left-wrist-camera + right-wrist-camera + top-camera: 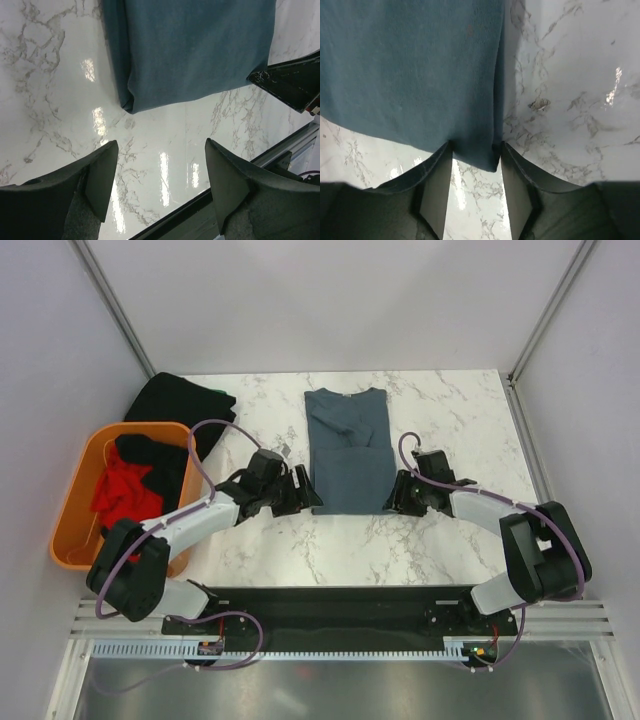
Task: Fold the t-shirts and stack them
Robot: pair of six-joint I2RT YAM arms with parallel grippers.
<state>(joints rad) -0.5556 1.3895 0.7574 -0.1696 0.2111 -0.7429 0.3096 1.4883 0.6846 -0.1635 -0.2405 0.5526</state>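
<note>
Our left end effector [160, 145] hangs open just beside the folded slate blue-grey t-shirt [348, 455] on the table [450, 410]; the right end effector [476, 145] straddles its near right corner, fingers parted.

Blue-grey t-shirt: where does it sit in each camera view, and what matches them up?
Top external: blue-grey t-shirt, centre of the table.
Left wrist: top centre, beyond the open left tool.
Right wrist: upper left.
Shared landmark: the shirt's near corner at the right tool, seen in all three.
</note>
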